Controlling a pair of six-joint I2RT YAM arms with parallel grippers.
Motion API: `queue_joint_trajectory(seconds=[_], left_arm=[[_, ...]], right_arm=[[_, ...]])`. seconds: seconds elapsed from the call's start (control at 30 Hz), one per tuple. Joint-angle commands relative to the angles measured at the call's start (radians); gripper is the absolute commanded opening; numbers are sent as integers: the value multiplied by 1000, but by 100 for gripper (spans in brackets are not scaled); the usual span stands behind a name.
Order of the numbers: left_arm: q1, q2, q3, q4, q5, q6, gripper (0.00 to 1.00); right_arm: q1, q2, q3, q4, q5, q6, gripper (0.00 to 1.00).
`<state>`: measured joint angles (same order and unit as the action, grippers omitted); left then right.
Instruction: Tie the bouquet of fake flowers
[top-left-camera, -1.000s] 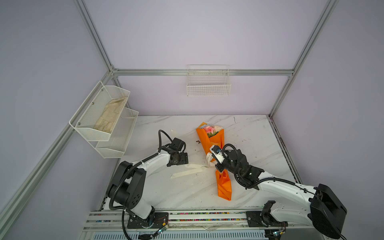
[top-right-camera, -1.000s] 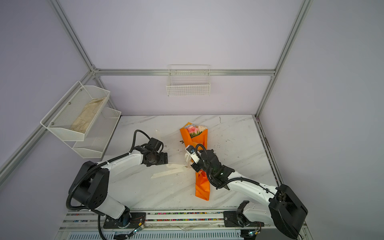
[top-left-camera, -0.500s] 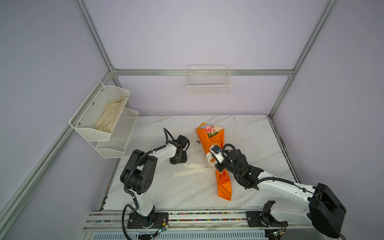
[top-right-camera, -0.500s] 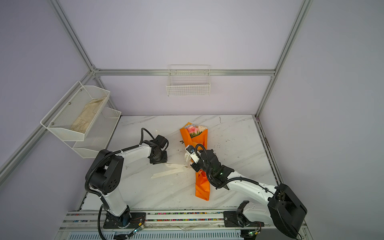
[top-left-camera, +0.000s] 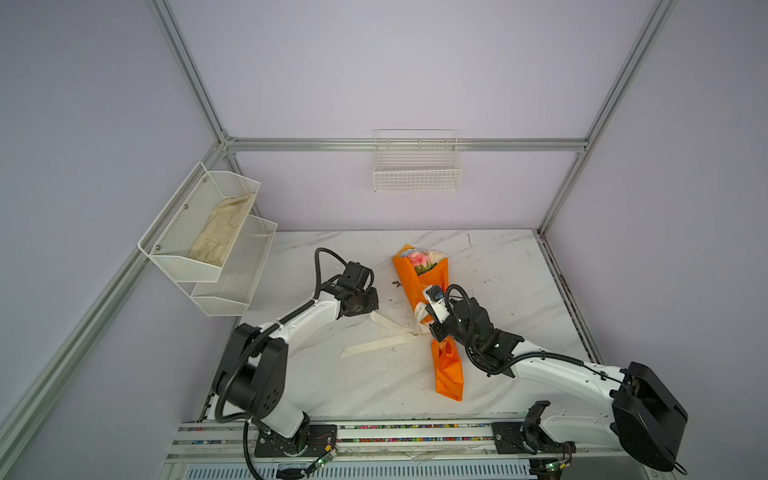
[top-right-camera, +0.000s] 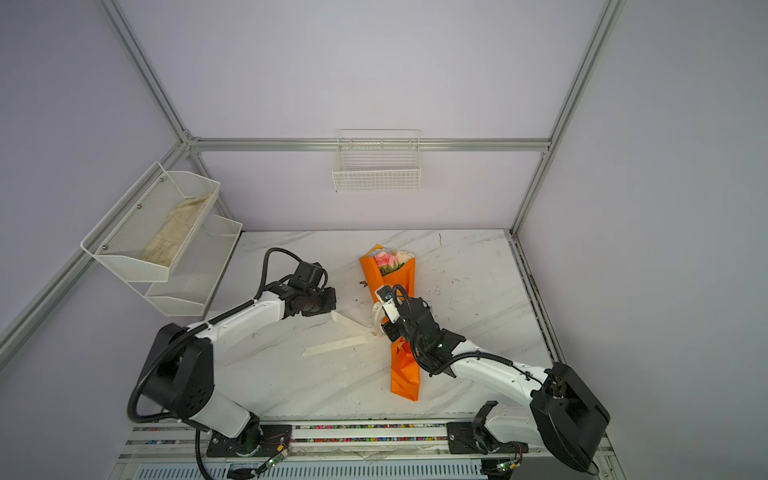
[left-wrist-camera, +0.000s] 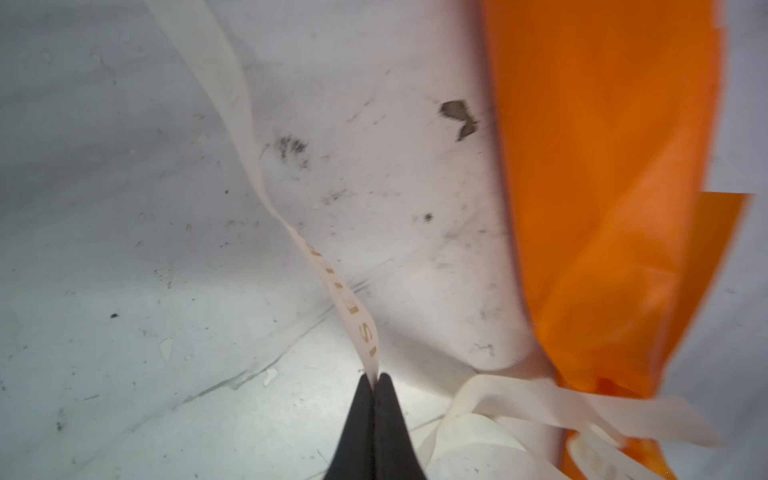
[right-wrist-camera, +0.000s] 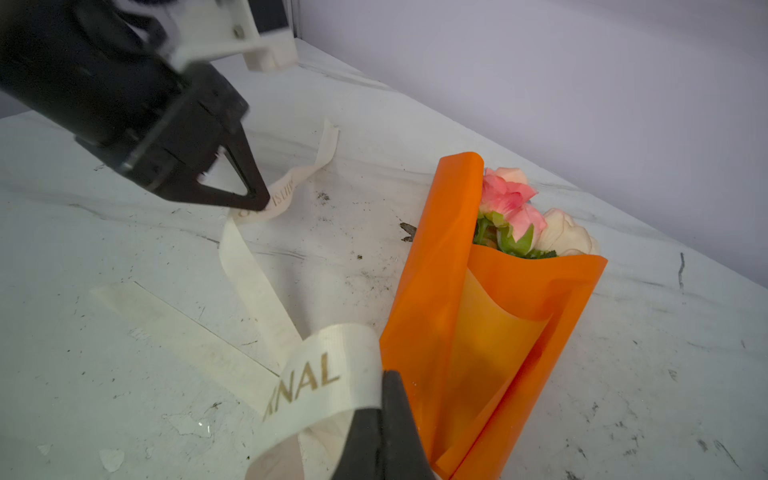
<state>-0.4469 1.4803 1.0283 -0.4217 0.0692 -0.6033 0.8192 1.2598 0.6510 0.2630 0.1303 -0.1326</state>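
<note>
The bouquet of fake flowers (top-left-camera: 423, 279) (top-right-camera: 390, 274) lies on the marble table, pink and cream roses (right-wrist-camera: 509, 199) showing at the open end of the orange wrapping paper (left-wrist-camera: 602, 166). A cream ribbon with printed lettering (top-left-camera: 388, 328) (left-wrist-camera: 332, 282) is looped around its narrow middle. My left gripper (top-left-camera: 372, 312) (top-right-camera: 332, 311) (left-wrist-camera: 376, 376), left of the bouquet, is shut on one ribbon strand. My right gripper (right-wrist-camera: 384, 376) (top-left-camera: 428, 326) sits over the wrap's waist, shut on a ribbon loop (right-wrist-camera: 328, 374). Another ribbon tail (top-left-camera: 374, 345) lies flat on the table.
A two-tier white mesh shelf (top-left-camera: 208, 249) holding a beige cloth hangs on the left wall. A white wire basket (top-left-camera: 417, 166) hangs on the back wall. A small brown scrap (right-wrist-camera: 407, 232) lies beside the wrap. The arms' rail (top-left-camera: 374, 432) runs along the front edge.
My left gripper has closed on a ribbon strand, and that strand now rises off the table to its jaws. The left arm's elbow has shifted. The right arm has shifted slightly.
</note>
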Motion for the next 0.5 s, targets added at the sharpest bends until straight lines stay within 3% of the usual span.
queue_joint_trajectory(seconds=[0.0,0.13,0.23,0.3,0.4,0.47], left_arm=[[-46,-179,-121,278,145,103,0],[-172,-305,-221,482,241,393,0],[-247,-357,-310,633,373,628,0],[-291,-384,-354,700,405,762,0],[-333,-399,-357,708,449,891,0],[-348,-367,-310,655,520,961,0]], right_arm=[[2,22,62,-66,86,132,0],[-31,32,96,-108,62,235,0],[-104,38,118,-130,-74,304,0],[-185,44,128,-138,-209,354,0],[-284,53,139,-150,-362,416,0],[-297,59,143,-149,-408,412,0]])
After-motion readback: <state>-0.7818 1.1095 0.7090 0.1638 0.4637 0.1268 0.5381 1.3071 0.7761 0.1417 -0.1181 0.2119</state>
